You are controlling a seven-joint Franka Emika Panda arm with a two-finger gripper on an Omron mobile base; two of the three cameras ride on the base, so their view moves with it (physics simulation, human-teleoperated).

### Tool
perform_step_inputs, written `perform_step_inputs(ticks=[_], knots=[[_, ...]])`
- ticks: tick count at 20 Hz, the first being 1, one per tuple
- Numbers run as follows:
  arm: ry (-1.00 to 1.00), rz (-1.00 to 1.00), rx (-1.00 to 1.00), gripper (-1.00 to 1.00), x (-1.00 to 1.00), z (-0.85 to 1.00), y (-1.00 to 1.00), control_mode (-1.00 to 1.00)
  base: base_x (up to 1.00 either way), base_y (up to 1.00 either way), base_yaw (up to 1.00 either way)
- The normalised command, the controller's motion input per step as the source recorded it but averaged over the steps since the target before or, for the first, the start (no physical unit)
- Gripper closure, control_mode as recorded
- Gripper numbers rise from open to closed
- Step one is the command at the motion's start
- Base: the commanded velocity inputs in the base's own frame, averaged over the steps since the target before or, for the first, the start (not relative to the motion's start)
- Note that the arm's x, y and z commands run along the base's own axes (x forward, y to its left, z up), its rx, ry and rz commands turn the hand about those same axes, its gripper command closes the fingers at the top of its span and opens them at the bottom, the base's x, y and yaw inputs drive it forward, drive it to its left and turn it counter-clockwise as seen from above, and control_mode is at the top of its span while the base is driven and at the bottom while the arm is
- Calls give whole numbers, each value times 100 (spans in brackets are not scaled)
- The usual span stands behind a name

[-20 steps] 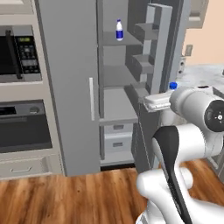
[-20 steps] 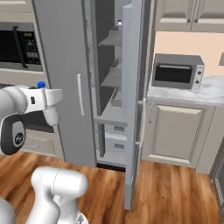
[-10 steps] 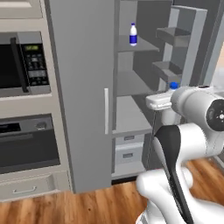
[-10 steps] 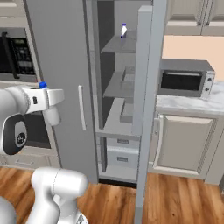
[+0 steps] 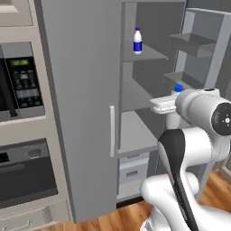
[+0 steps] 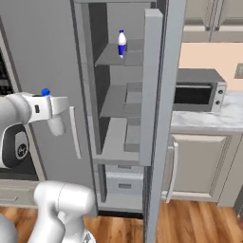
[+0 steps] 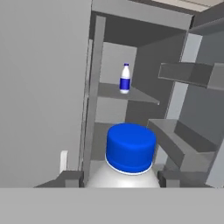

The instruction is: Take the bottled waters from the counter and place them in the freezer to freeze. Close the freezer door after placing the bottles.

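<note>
Toaster oven [image 6: 197,90] on counter [image 6: 223,116] seen from right base alone. Gripper [image 7: 119,178] clamped on bottle [image 7: 130,155]; second bottle [image 5: 137,41] shelved in open freezer [image 5: 144,90].

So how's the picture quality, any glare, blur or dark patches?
Left base view: flat even light, no glare, freezer interior shaded. Right base view: soft, slightly blurred edges. Hand view: the held bottle looms large between the gripper fingertips; shelved bottle small but clear.

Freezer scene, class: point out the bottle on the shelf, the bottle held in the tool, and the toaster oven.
Shelf bottle [image 5: 138,41], left base view, on its blue label.
Held bottle [image 7: 131,148], hand view, on its blue cap.
Toaster oven [image 6: 197,89], right base view, on its front.
</note>
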Motion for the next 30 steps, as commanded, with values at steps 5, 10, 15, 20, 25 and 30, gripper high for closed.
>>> perform_step_inputs(ticks=[5,10,15,20,25,30], knots=[[0,0,0,100,0,0,0,100,31,53,-33],[0,0,0,100,0,0,0,100,10,44,-43],[0,0,0,100,0,0,0,100,12,52,-40],[0,0,0,100,0,0,0,100,17,55,-18],[0,0,0,100,0,0,0,100,46,21,-2],[0,0,0,100,0,0,0,100,52,-2,0]])
